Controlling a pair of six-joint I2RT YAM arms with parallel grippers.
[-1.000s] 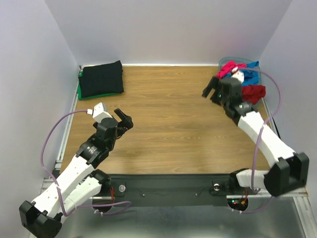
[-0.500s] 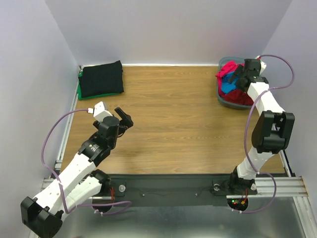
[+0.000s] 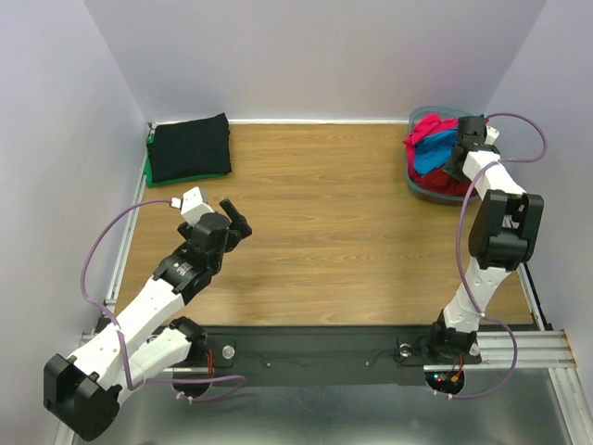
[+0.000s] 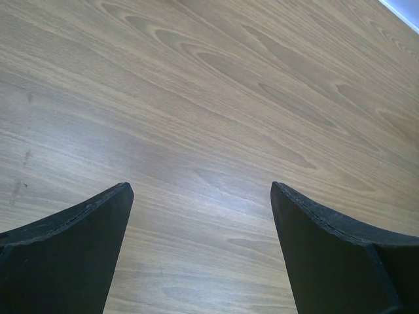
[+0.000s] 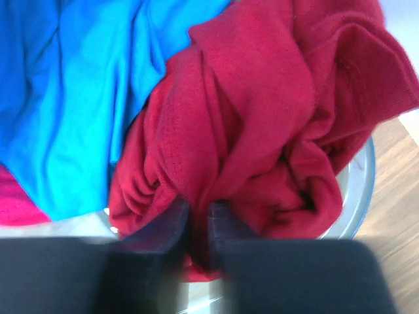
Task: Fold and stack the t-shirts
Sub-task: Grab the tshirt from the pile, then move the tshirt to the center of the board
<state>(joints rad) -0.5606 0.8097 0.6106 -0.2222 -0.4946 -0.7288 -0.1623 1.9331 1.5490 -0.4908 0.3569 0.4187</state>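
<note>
A grey-blue tub [image 3: 413, 189] at the far right corner holds crumpled t-shirts: a bright pink one [image 3: 426, 127], a blue one [image 3: 430, 158] and a dark red one [image 3: 447, 186]. My right gripper [image 3: 458, 168] reaches down into the tub. In the right wrist view its jaws [image 5: 200, 226] are closed tight on a fold of the dark red t-shirt [image 5: 262, 118], with the blue t-shirt [image 5: 72, 85] to the left. A folded black t-shirt [image 3: 190, 146] lies on a green one [image 3: 172, 179] at the far left. My left gripper [image 3: 235, 219] hovers open over bare wood [image 4: 201, 190].
The wooden table [image 3: 324, 241] stretches between the folded stack and the tub. The tub's rim [image 5: 364, 196] curves just right of the dark red cloth. Walls close in on three sides, and the arm bases sit on the black rail at the near edge.
My right arm swung from the table beside the tub to over it, dipped in, and its jaws closed on the dark red t-shirt. The left arm shifted slightly forward, still open.
</note>
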